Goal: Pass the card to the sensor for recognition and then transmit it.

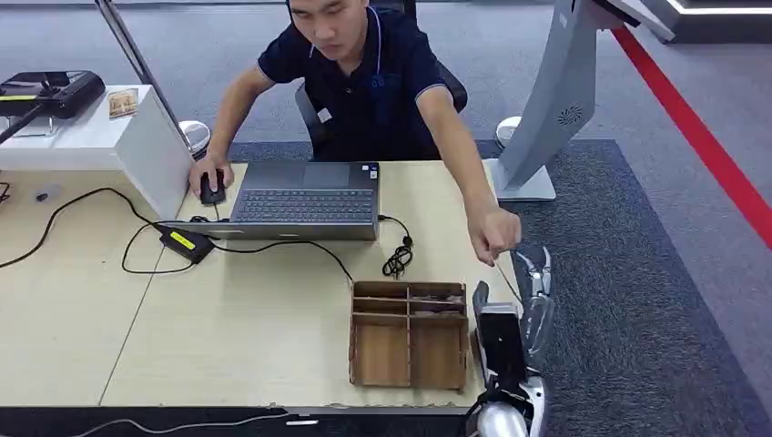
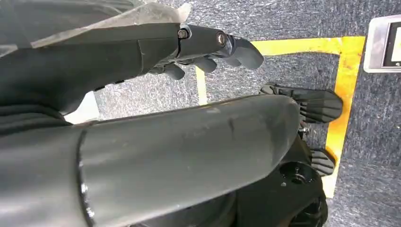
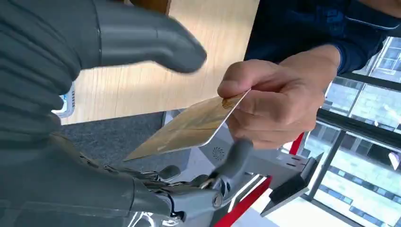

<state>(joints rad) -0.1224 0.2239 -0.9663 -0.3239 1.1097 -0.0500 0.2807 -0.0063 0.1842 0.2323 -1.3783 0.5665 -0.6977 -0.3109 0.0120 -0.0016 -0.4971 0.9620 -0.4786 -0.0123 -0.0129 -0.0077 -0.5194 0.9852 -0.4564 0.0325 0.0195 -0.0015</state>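
Note:
A person's hand (image 3: 276, 101) pinches a gold card (image 3: 189, 127) by one corner and holds it in the gap between my right hand's thumb (image 3: 142, 38) and its fingers (image 3: 208, 189). Thumb and fingers stand apart and do not grip the card. In the head view my right hand (image 1: 523, 305) reaches up past the table's right edge, with the person's hand (image 1: 496, 234) just above it and the card (image 1: 506, 279) seen edge-on as a thin line. A grey stand-mounted device (image 1: 557, 100) rises behind on the right. My left hand (image 2: 208, 47) hangs over the floor, holding nothing.
A wooden compartment box (image 1: 410, 333) sits at the table's front right, close to my right arm. A laptop (image 1: 305, 196), its cable and power brick (image 1: 187, 242) lie further back. The person sits behind the laptop with the other hand on a mouse (image 1: 212, 188). Grey carpet lies to the right.

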